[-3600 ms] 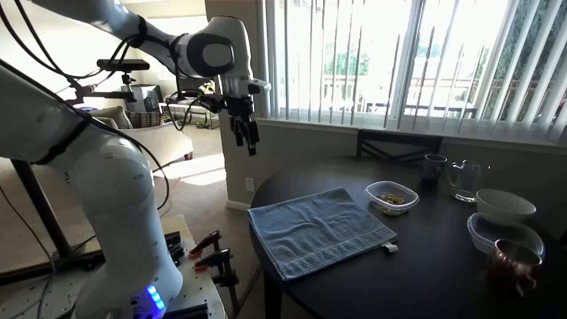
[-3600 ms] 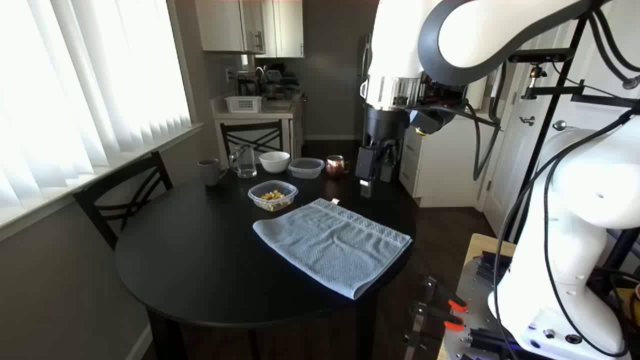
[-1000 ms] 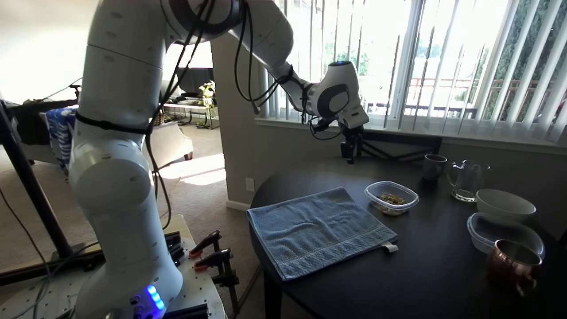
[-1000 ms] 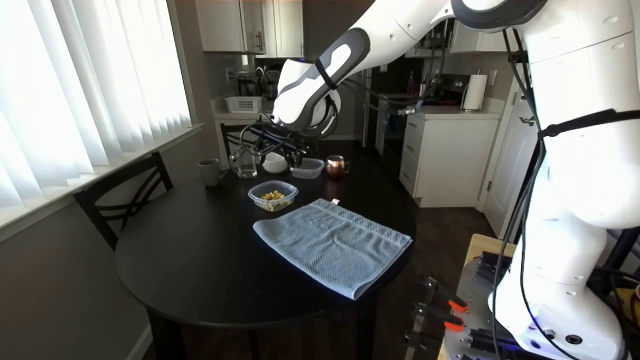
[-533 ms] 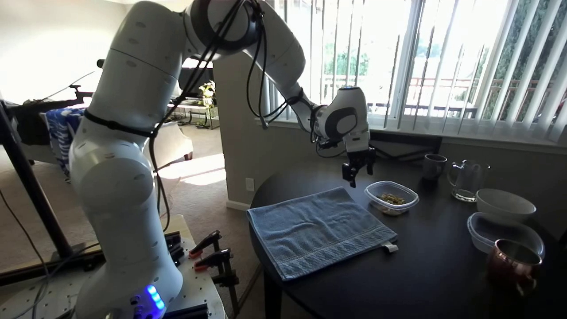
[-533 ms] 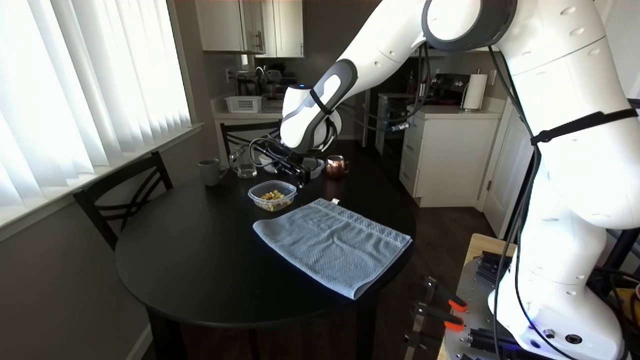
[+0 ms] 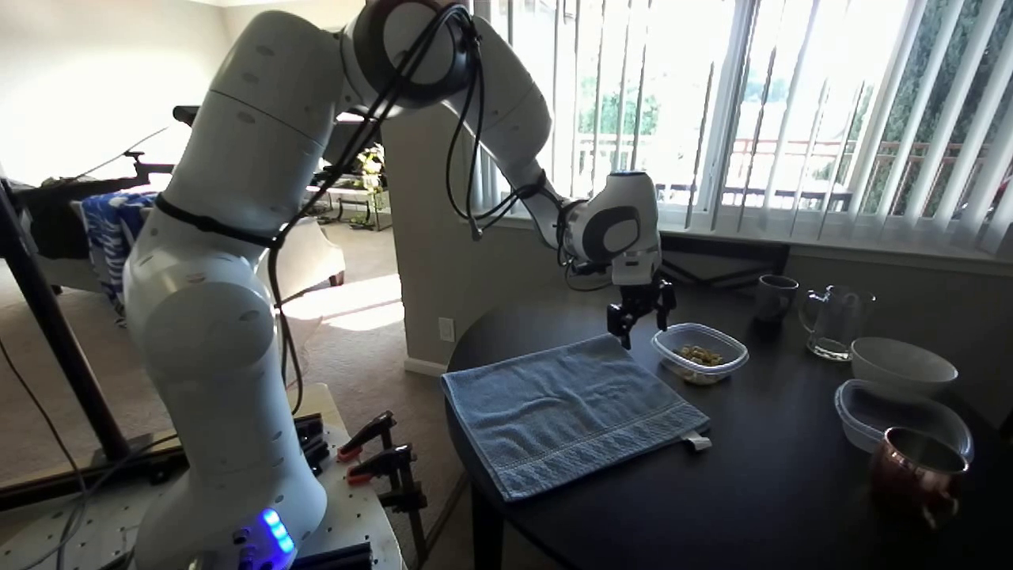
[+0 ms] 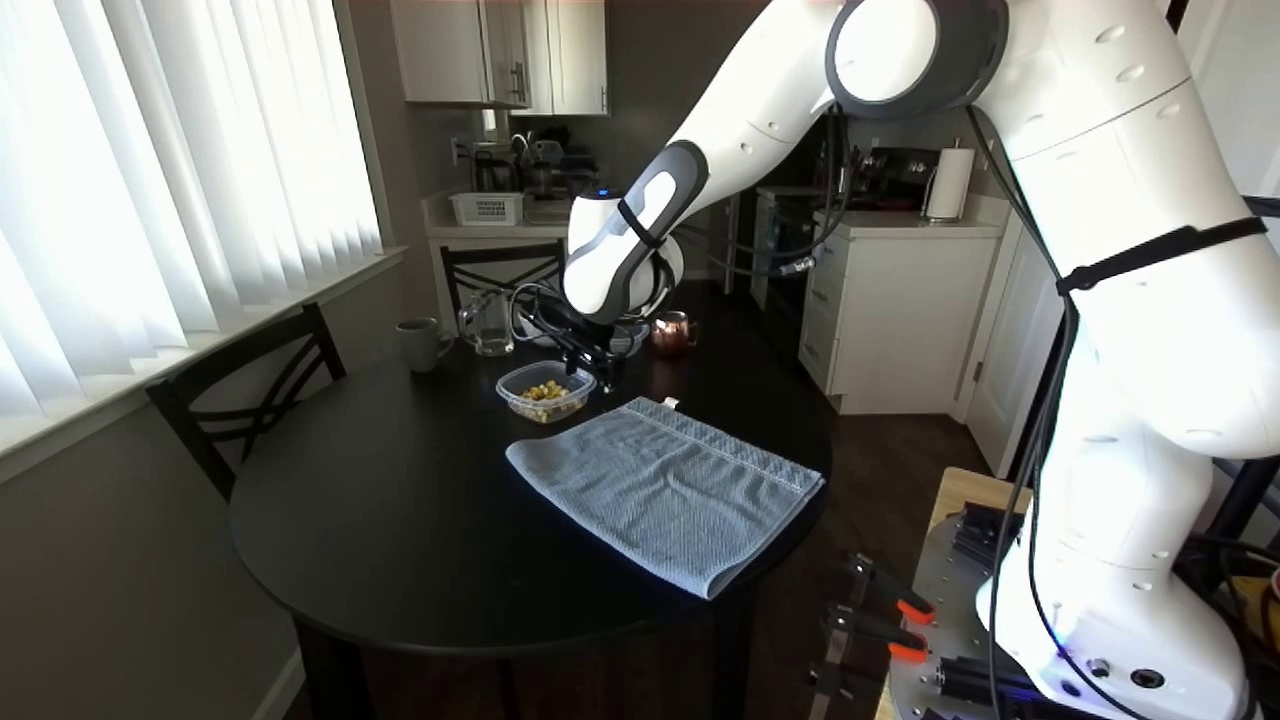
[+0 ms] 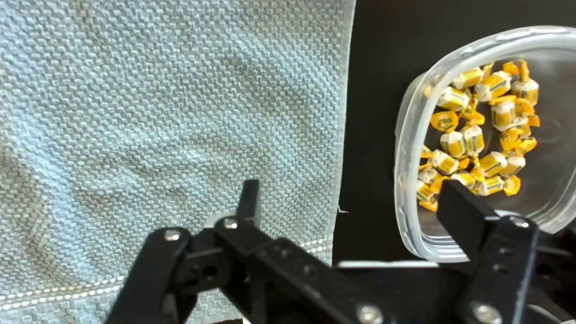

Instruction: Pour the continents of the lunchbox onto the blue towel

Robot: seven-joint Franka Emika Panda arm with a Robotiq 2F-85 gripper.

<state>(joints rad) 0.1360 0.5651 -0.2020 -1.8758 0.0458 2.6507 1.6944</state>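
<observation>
The lunchbox is a see-through plastic tub (image 7: 737,358) on the dark table, also in an exterior view (image 8: 512,398) and at the right of the wrist view (image 9: 407,148). Several yellow-and-white wrapped candies (image 9: 472,139) lie in it. The blue towel (image 7: 570,419) lies flat beside it and fills the left of the wrist view (image 9: 180,112). My gripper (image 7: 644,336) is open and empty, pointing down above the gap between towel and tub. In the wrist view the gripper (image 9: 351,207) has one finger over the towel and the other over the tub's near corner. Contact with the rim does not show.
Beyond the tub stand a grey mug (image 7: 774,301), a glass mug (image 7: 840,321), a white bowl (image 7: 902,366), a second see-through tub (image 7: 859,419) and a copper mug (image 7: 918,475). A dark chair (image 8: 255,390) stands by the window at the table's edge.
The gripper has swung in over the table toward the window side, then come down beside the lunchbox. Over the last half second it has lowered slightly. Lunchbox and towel have not moved.
</observation>
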